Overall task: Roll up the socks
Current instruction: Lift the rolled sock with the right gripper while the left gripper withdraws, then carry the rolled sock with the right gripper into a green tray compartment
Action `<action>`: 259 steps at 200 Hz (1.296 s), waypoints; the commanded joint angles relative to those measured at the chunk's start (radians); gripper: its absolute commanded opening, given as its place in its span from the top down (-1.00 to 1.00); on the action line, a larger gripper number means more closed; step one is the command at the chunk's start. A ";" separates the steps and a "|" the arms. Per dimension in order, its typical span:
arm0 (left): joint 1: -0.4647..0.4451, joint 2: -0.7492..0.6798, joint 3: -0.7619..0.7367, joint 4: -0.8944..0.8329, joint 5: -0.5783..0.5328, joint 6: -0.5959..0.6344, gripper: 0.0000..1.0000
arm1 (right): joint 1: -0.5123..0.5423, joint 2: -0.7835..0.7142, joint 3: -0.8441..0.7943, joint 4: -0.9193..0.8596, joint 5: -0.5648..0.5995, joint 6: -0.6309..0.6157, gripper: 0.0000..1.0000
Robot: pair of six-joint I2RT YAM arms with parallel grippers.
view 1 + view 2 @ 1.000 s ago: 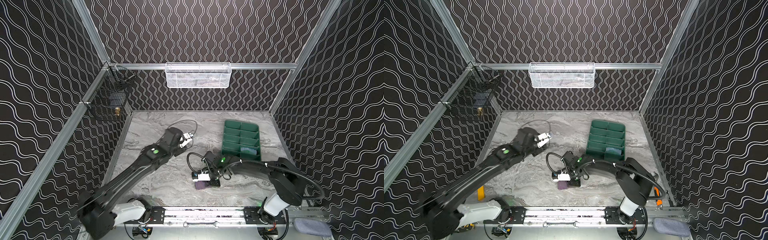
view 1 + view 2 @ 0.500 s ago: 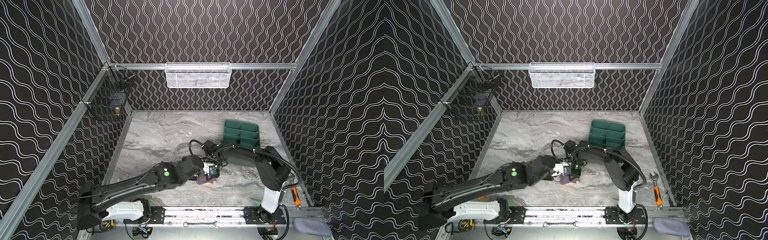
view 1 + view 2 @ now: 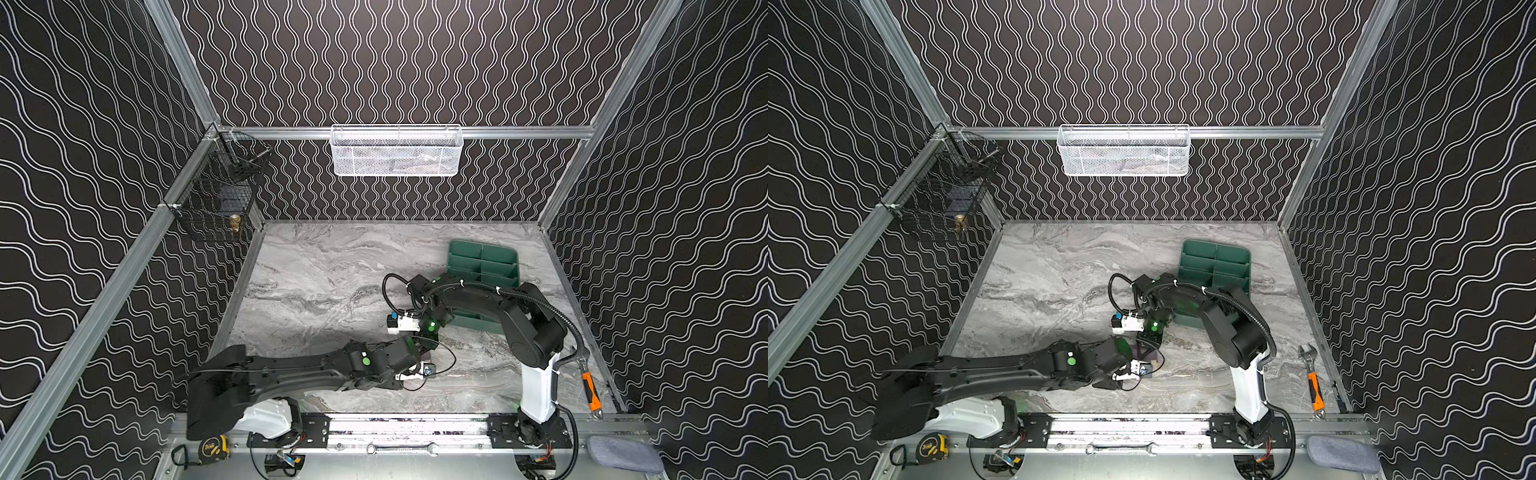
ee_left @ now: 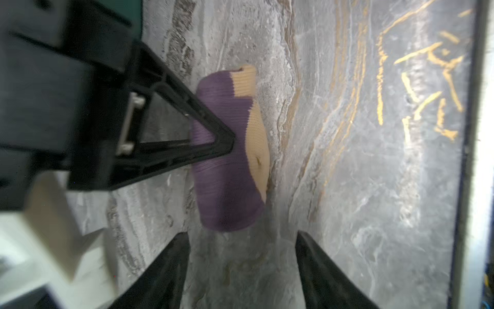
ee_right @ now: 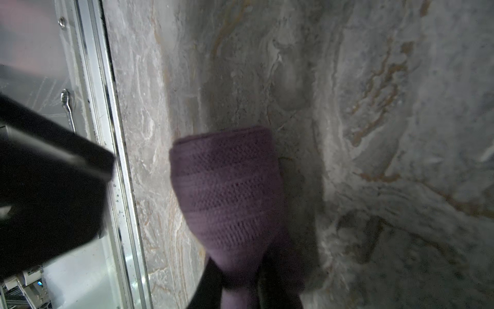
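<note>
Item: purple sock (image 4: 227,160), rolled, on the marble tabletop (image 3: 332,270) near the green tray (image 3: 482,266), on its front-rail side. Right gripper (image 5: 240,281) clamps the roll; left gripper (image 4: 242,236) gapes beside it, empty. We advise a firm pinch and closing squarely across the roll.

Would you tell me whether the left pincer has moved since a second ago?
Yes: the left pincer has moved from level with the tray toward the front rail, now facing the sock.

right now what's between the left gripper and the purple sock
In the left wrist view the right gripper's black finger lies partly between the open left gripper and the sock.
</note>
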 commanded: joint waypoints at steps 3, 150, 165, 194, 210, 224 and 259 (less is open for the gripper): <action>0.055 0.074 0.013 0.112 0.083 -0.041 -0.32 | 0.000 0.018 0.002 0.080 0.068 -0.031 1.00; 0.088 -0.508 0.079 0.044 -0.346 0.080 -0.52 | -0.083 -0.288 0.048 0.044 -0.055 -0.019 1.00; 0.099 -0.523 0.069 0.055 -0.324 0.053 -0.54 | -0.127 -0.350 0.068 0.024 -0.036 -0.024 1.00; 0.111 -0.516 0.059 0.050 -0.288 0.004 -0.55 | -0.252 -0.435 0.102 0.021 0.046 -0.050 1.00; 0.112 -0.507 0.057 0.041 -0.273 -0.007 -0.54 | -0.338 -0.461 0.093 0.062 0.127 -0.071 1.00; 0.114 -0.500 0.054 0.043 -0.258 -0.011 -0.55 | -0.393 -0.468 0.077 0.105 0.212 -0.093 1.00; 0.120 -0.493 0.042 0.062 -0.222 -0.004 -0.56 | -0.450 -0.428 0.042 0.227 0.457 -0.165 1.00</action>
